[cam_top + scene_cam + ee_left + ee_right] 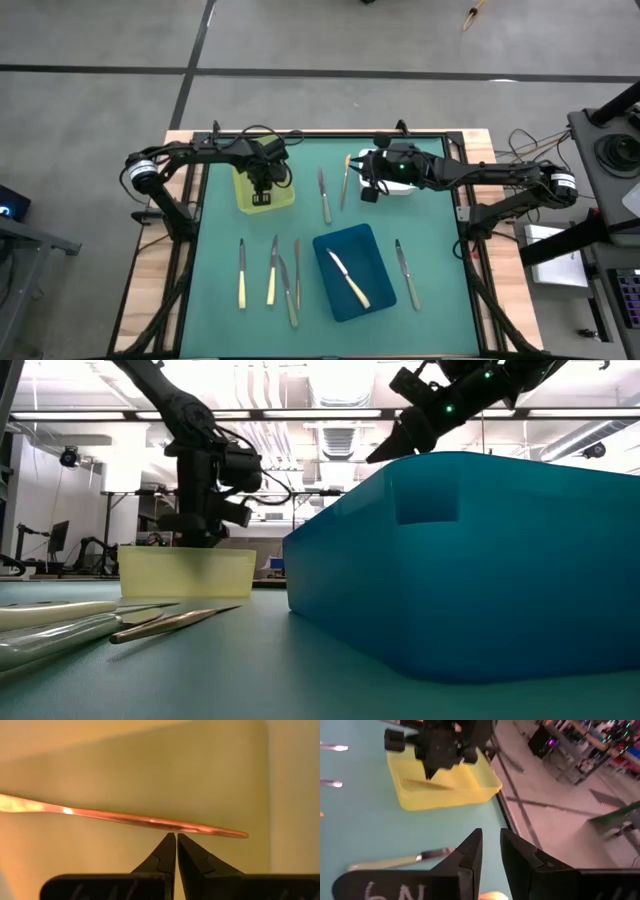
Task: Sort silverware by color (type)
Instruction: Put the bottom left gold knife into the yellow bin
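Copper knife [150, 821], in yellow tray [282, 200]: thin, stiff, light, slippery; pinch mid-shaft. Left gripper [176, 840] jaws pressed together, empty; right gripper [490, 847] slightly spread.

A flat teal-green table mat [430, 320] covers the work surface, framed by pale wood. At its ten o'clock sits a translucent pale-yellow plastic tray [284, 199], holding a thin copper-gold utensil [150, 821]. A deep-blue rectangular plastic tray [375, 258] lies at five o'clock, with a silver-bladed, cream-handled knife [350, 279] in it. At one o'clock a white tray [402, 190] shows under a black arm. Two cream-handled knives [242, 274] lie at seven o'clock.
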Robot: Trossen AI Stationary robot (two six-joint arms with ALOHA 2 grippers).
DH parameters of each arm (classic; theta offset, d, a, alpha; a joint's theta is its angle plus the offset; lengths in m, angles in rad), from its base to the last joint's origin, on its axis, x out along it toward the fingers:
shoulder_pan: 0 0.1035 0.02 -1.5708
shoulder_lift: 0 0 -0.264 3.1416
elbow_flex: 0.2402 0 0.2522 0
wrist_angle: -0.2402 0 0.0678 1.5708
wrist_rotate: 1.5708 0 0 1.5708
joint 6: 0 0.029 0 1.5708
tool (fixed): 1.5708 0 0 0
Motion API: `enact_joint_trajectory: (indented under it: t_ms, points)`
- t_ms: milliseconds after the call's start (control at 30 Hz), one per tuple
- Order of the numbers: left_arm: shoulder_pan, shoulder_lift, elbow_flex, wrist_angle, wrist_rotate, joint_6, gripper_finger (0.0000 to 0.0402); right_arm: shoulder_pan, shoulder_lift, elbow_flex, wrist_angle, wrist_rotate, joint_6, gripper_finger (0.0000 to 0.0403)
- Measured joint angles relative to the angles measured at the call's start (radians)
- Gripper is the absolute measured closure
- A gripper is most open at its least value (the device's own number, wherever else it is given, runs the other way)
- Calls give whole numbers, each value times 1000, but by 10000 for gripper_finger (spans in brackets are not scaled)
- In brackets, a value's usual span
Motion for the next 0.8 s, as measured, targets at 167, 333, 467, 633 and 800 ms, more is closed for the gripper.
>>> enact_joint_trajectory:
  t_ms: [167,333,467,633,800]
  points:
    - [0,0,-9,11,-12,13,402,0,0,1,39,0,-8,344]
    - [0,0,-9,16,-48,16,402,0,0,1,72,-1,-16,344]
    - [0,0,-9,-13,-49,25,402,0,0,2,162,-2,19,344]
    - [7,0,-9,-27,-58,5,402,0,-2,2,195,-2,23,344]
    - [11,-1,-10,-4,-29,-7,402,0,-4,36,199,-2,8,344]
